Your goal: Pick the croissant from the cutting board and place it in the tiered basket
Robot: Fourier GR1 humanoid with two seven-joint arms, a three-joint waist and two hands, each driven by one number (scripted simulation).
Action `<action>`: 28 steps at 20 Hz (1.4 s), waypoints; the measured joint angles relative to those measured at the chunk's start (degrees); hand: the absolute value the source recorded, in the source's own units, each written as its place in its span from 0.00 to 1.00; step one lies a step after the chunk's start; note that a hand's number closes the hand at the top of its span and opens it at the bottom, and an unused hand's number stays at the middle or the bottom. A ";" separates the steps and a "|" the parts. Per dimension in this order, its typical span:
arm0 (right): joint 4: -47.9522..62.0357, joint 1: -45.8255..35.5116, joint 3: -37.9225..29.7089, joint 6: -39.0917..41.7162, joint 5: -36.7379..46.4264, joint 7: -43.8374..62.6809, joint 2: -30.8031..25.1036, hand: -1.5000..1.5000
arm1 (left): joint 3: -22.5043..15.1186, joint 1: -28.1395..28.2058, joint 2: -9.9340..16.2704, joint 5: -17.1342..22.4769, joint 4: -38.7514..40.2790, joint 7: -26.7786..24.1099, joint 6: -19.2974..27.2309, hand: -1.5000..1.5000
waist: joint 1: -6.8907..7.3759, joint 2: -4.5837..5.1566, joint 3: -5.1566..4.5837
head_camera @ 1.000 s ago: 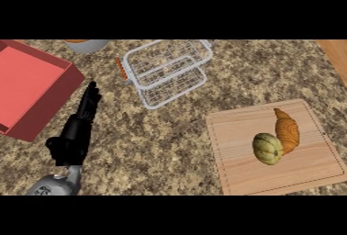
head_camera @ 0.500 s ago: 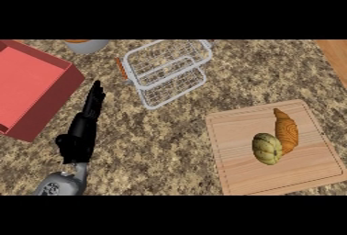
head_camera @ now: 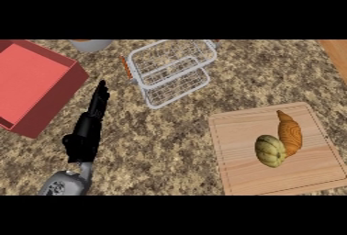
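Your left hand (head_camera: 86, 131) sits lower left of the frame, fingers straight and stretched toward the upper edge, holding nothing. Against half a second ago it has crept slightly up and right, and the view itself has shifted a bit; nothing on the tabletop (head_camera: 169, 137) has been touched. Read that as the approach barely started, no grasp yet.

The right hand is not in view at all.

Just left of the hand is the red box (head_camera: 34, 82), its near corner close to the fingertips. Above and right, in the upper middle, stands the basket (head_camera: 173, 71), wire, open on top, with a small orange-red thing at its left edge, too small to name. A grey bowl (head_camera: 90, 44) is cut off by the upper edge.

The croissant (head_camera: 290, 132) lies on the board (head_camera: 237, 165) at lower right, touching a green-yellow squash (head_camera: 270, 150) on its lower left side. It's well apart from the hand, across the frame to the right. You'd likely want the other arm for it, since it's on that side.
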 measured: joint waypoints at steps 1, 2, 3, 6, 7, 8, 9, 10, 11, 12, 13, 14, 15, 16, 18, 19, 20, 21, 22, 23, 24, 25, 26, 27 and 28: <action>-1.21 -0.09 1.13 -0.16 1.25 1.05 0.26 0.00 | 0.00 -0.05 -0.05 -0.24 -0.18 0.21 -0.04 0.50 | 0.08 0.01 0.00; -2.49 -0.63 2.29 -0.40 1.82 2.75 0.50 0.00 | 0.45 0.12 -0.13 0.03 0.56 -0.70 -0.47 0.50 | 0.13 0.03 0.00; -3.34 -0.93 3.20 -0.41 2.49 4.07 0.97 0.00 | 0.50 -0.31 -0.28 -0.43 0.64 -0.23 -0.43 0.50 | 0.14 0.03 -0.01; -7.54 -0.57 6.18 -1.53 4.59 8.55 3.79 0.00 | 1.22 -0.87 -0.36 -0.97 0.32 0.99 -0.70 0.50 | 0.08 0.00 0.00; -8.65 -0.20 7.39 -1.95 6.03 9.32 5.07 0.00 | 1.16 -1.06 -0.92 -1.32 0.80 0.65 -0.61 0.50 | 0.06 0.01 0.01; -8.62 -1.24 8.27 -1.62 6.59 10.40 5.79 0.00 | 1.23 -0.84 -1.17 -1.54 0.59 0.74 -0.78 0.50 | 0.14 0.03 0.02; -9.43 -1.87 8.51 -0.95 6.12 12.15 5.97 0.00 | 1.25 -0.92 -1.62 -1.78 0.77 0.74 -0.79 0.50 | 0.12 0.03 0.02; -10.25 -2.22 9.49 -0.84 6.67 13.52 6.80 0.00 | 1.12 -1.06 -2.02 -2.23 0.71 1.04 -0.71 0.50 | 0.12 0.02 0.01; -11.20 -1.93 10.29 -0.68 7.69 14.35 7.54 0.00 | 0.95 -0.91 -2.31 -2.55 0.15 1.38 -0.69 0.50 | 0.11 0.01 0.01; -11.38 -2.32 10.81 -0.05 7.97 15.54 7.87 0.00 | 1.32 -0.93 -2.28 -2.63 0.38 1.06 -1.04 0.50 | 0.12 0.01 0.02; -11.94 -2.21 11.48 0.43 8.18 16.74 8.31 0.00 | 1.81 -1.25 -2.03 -2.68 0.18 1.67 -1.32 0.50 | 0.10 0.01 0.01; -12.25 -2.95 12.39 0.80 8.08 18.57 8.70 0.00 | 2.18 -1.21 -1.95 -2.57 -0.18 1.96 -1.63 0.50 | 0.15 0.01 0.02; -11.60 -3.25 12.89 1.33 9.06 18.68 8.89 0.00 | 2.56 -1.40 -2.08 -2.39 0.85 1.22 -2.17 0.50 | 0.16 0.03 0.01; -11.42 -3.57 13.07 1.90 9.21 19.37 9.10 0.00 | 2.10 -1.17 -2.48 -3.16 -0.01 2.00 -1.73 0.50 | 0.18 0.03 0.02; -10.41 -3.74 13.11 3.15 10.47 19.22 9.09 0.00 | 3.46 -1.35 -1.92 -2.52 0.13 1.83 -2.94 0.50 | 0.16 0.04 0.03; -10.47 -3.04 13.14 3.49 11.71 18.87 9.39 0.00 | 4.04 -1.58 -1.87 -2.23 0.52 1.63 -3.49 0.50 | 0.09 0.04 0.02; -10.88 -2.89 13.49 3.73 12.33 19.46 9.79 0.00 | 4.24 -1.35 -2.12 -2.32 1.03 1.18 -3.67 0.50 | 0.06 0.03 0.03; -10.39 -2.60 12.96 4.36 12.91 18.89 9.62 0.00 | 3.94 -1.27 -2.70 -2.82 0.96 0.99 -3.43 0.50 | 0.03 0.03 0.03; -10.33 -2.17 13.53 4.43 14.63 18.56 10.33 0.00 | 3.93 -1.05 -2.75 -3.00 0.17 1.59 -3.55 0.50 | 0.06 0.02 0.03; -10.61 -2.06 13.66 4.62 15.49 18.86 10.85 0.00 | 3.93 -1.06 -3.07 -3.53 0.28 1.61 -3.43 0.50 | 0.04 0.02 0.05; -11.04 -1.71 13.57 4.74 16.47 19.06 11.19 0.00 | 4.26 -0.75 -2.86 -3.54 -0.05 1.53 -3.88 0.50 | 0.03 0.02 0.05; -11.01 -1.71 13.27 5.03 17.57 18.54 11.39 0.00 | 4.54 -0.61 -3.01 -3.57 0.30 1.28 -4.22 0.50 | 0.02 0.02 0.05; -10.66 -1.85 13.34 5.25 19.03 17.89 11.63 0.00 | 4.67 -0.64 -3.31 -3.77 0.57 0.89 -4.35 0.50 | 0.03 0.02 0.05; -10.90 -2.05 13.28 5.47 19.63 18.15 12.06 0.00 | 4.31 -0.34 -3.86 -4.38 0.50 0.79 -4.16 0.50 | 0.03 0.02 0.05; -10.79 -1.99 13.53 5.56 21.24 17.41 12.38 0.00 | 4.40 -0.90 -4.05 -4.76 0.26 1.63 -4.10 0.50 | 0.04 0.02 0.04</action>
